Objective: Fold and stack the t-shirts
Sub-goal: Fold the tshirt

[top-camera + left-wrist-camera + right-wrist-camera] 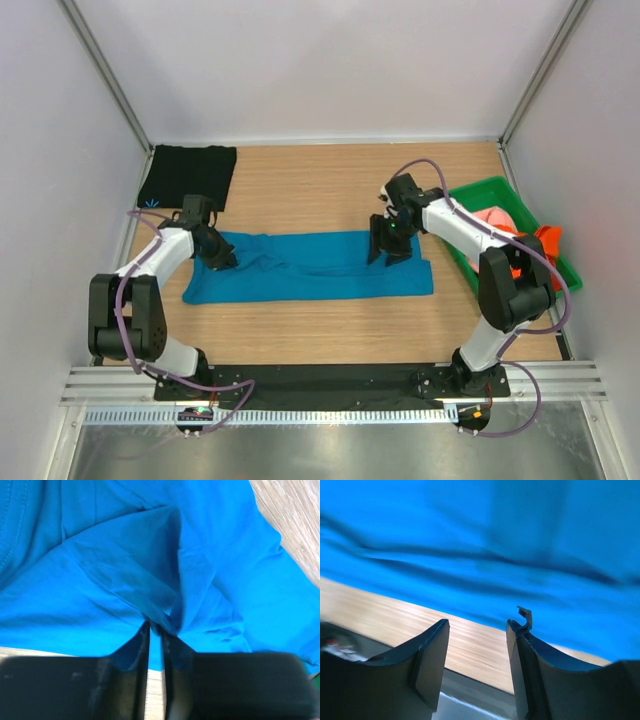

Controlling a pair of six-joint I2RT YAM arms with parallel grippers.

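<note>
The teal-blue t-shirt (pixel 310 270) lies as a long folded band across the middle of the wooden table. My left gripper (pixel 222 262) is at its left end, shut on a pinched fold of the teal cloth (pixel 155 627); the shirt (pixel 100 580) fills the left wrist view. My right gripper (pixel 385 256) hovers over the band's right part, open and empty (pixel 477 630), with the teal shirt (pixel 470 540) beyond its fingertips. The black t-shirt (pixel 188 175) lies folded at the back left. The orange t-shirt (pixel 545 240) and the pink one (pixel 495 220) lie in the tray.
A green plastic tray (pixel 490 186) stands at the right wall. Bare wood shows behind the teal shirt and in front of it (pixel 320 330). White walls close in the left, back and right. The arm bases sit on a black strip at the near edge.
</note>
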